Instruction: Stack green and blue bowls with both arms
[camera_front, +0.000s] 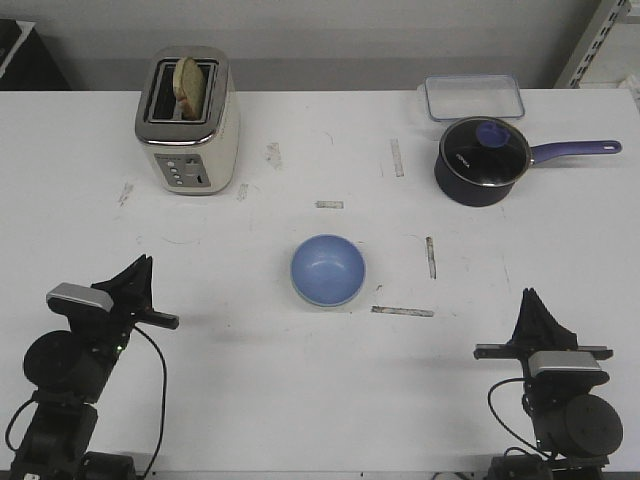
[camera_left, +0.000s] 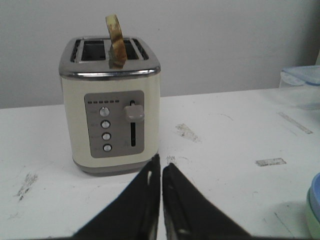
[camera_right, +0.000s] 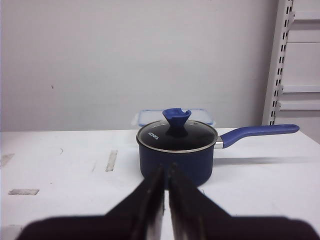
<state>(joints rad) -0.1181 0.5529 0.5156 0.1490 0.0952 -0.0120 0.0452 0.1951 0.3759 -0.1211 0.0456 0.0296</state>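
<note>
Jaws are sitting clenched, holding nothing, on both left gripper (camera_front: 140, 266) and right gripper (camera_front: 530, 300). Blue bowl (camera_front: 328, 268) is nesting in green bowl (camera_left: 314, 220) mid-table, at 2 o'clock from the left gripper. Stack's looking done; nothing's left but parking.

The white bench (camera_front: 320, 400) is scuffed and carries several strips of worn tape. Near its middle sits the blue bowl (camera_front: 328, 268), nested in the green bowl (camera_left: 313, 217), whose rim just shows beneath it. At the far left stands a cream toaster (camera_front: 188, 125) with a slice of bread sticking up. At the far right are a dark blue saucepan (camera_front: 483, 160) with a glass lid and, just behind it, a clear lidded container (camera_front: 473, 97).
</note>
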